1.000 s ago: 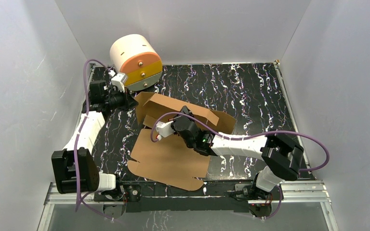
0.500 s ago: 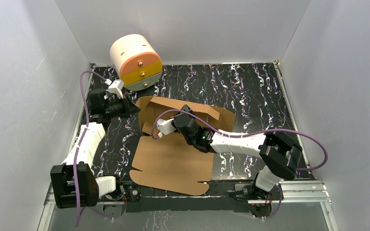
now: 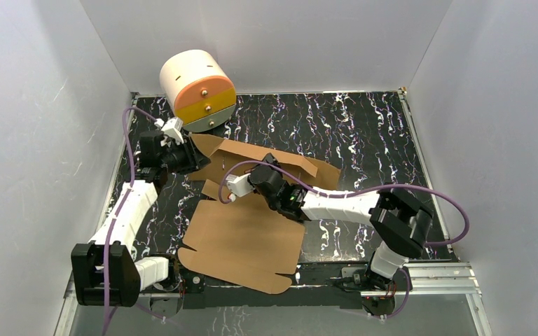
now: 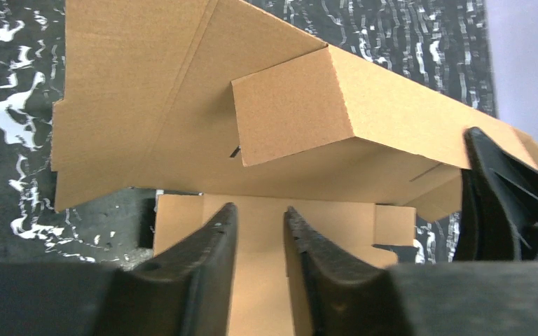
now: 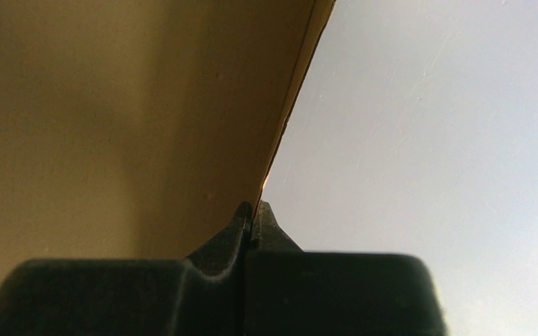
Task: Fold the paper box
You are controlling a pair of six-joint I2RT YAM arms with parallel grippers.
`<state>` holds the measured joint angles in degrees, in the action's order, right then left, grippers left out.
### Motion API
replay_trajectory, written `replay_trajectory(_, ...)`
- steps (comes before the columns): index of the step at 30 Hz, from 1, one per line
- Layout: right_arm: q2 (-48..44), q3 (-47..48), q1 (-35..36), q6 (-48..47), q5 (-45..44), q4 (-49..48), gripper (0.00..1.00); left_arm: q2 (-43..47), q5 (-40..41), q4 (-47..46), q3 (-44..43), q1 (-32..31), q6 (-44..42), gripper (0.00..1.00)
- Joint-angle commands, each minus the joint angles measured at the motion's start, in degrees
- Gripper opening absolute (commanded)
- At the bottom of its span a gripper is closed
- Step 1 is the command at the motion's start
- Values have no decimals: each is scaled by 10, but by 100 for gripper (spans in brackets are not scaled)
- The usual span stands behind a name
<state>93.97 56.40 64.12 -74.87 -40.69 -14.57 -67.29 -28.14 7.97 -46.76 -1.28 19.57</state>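
Note:
The paper box is a brown cardboard sheet, partly folded. Its large flat panel lies toward the near edge and its back wall and flaps stand raised behind. My left gripper sits at the box's left end and is open. In the left wrist view its fingers stand apart over a flat cardboard panel, with a folded flap ahead. My right gripper is shut on the edge of a cardboard panel near the box's middle. In the top view its fingertips are hidden.
A cream cylindrical cabinet with orange and yellow drawers stands at the back left, just behind the left gripper. White walls enclose the black marbled table on three sides. The box's near corner overhangs the front rail.
My left gripper has opened and shifted slightly toward the near edge along the box's left end. The left flap now leans lower, and the flat panel has slid toward the near left. The right gripper stays shut.

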Motion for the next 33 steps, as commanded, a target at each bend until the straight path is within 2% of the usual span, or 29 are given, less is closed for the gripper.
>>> replay_trajectory(1, 8, 18, 3, -46, 17, 9, 0, 29, 122, 27, -36, -14, -35, 38)
replay_trajectory(3, 1, 14, 2, -58, 15, 5, 0, 24, 170, 29, -47, -12, -80, 39)
replay_trajectory(5, -3, 12, -1, -71, 12, -1, 0, 9, 177, 23, -60, -3, -110, 40)
replay_trajectory(10, -22, 15, -11, -89, 19, 2, 0, -35, 99, -36, -64, 48, -134, 46)
replay_trajectory(15, -27, 17, -25, -99, 27, 3, 0, -72, -27, -158, -42, 101, -119, 52)
replay_trajectory(21, -31, 22, -42, -115, 31, -4, 0, -113, -96, -214, -49, 112, -146, 66)
replay_trajectory(25, -30, 30, -57, -144, 31, -30, 0, -148, -158, -249, -58, 112, -138, 68)
replay_trajectory(33, -22, 58, -81, -176, 45, -69, 0, -168, -178, -269, -81, 116, -132, 71)
